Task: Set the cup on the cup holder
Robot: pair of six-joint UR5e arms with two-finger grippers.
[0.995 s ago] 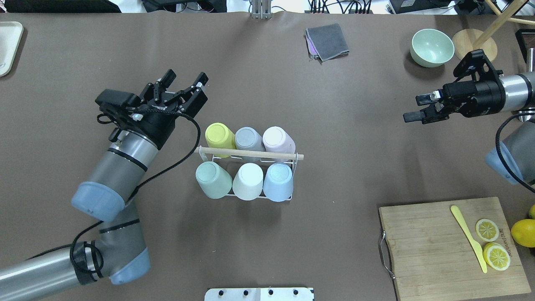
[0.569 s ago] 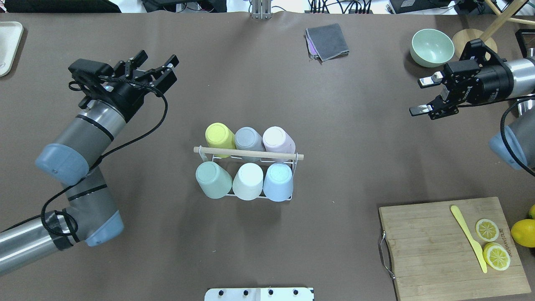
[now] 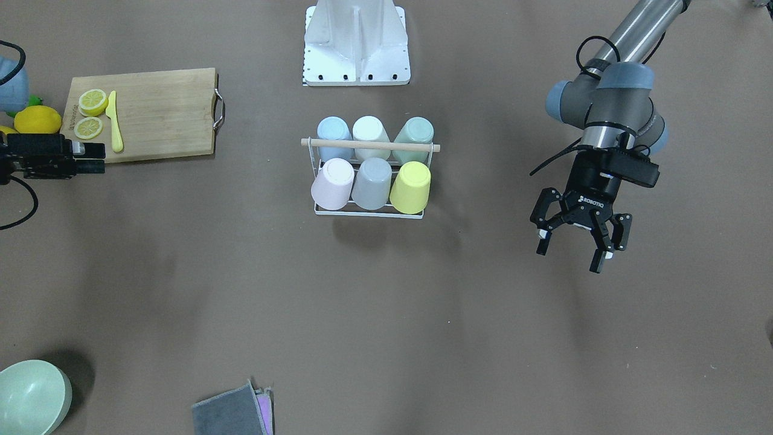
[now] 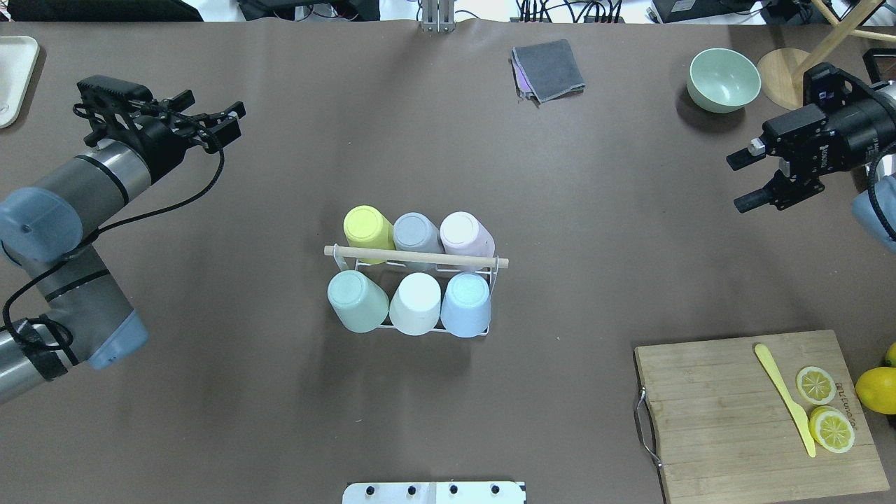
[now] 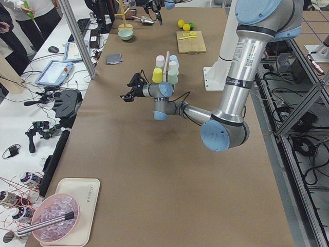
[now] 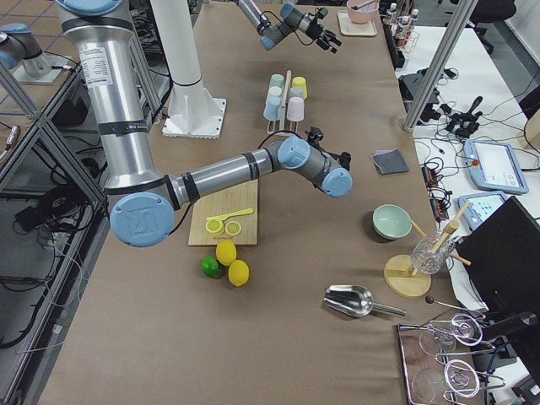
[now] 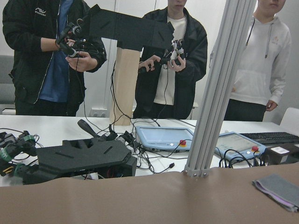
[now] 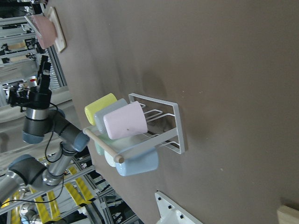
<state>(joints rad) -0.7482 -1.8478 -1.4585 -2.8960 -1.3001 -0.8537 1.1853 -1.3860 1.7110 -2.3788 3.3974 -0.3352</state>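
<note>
Withdrawal after placement. Front-facing view: the cup holder is seen at the centre of the scene, all six places filled by inverted cups, with the yellow cup at the corner toward the left gripper. That gripper is held well apart from the holder, jaws spread and empty.

Overhead view: a second ago the left gripper hung just beside the yellow cup. It is now drawn back to the far left. The right gripper, also spread and empty, is likewise pulled outward, near the green bowl. The cups are unmoved throughout.

Side views: both grippers are shown clear of the holder.

Left wrist view: the holder is not seen.

Right wrist view: the loaded holder is seen from afar.

The task is judged complete, with only the retreat remaining.
</note>
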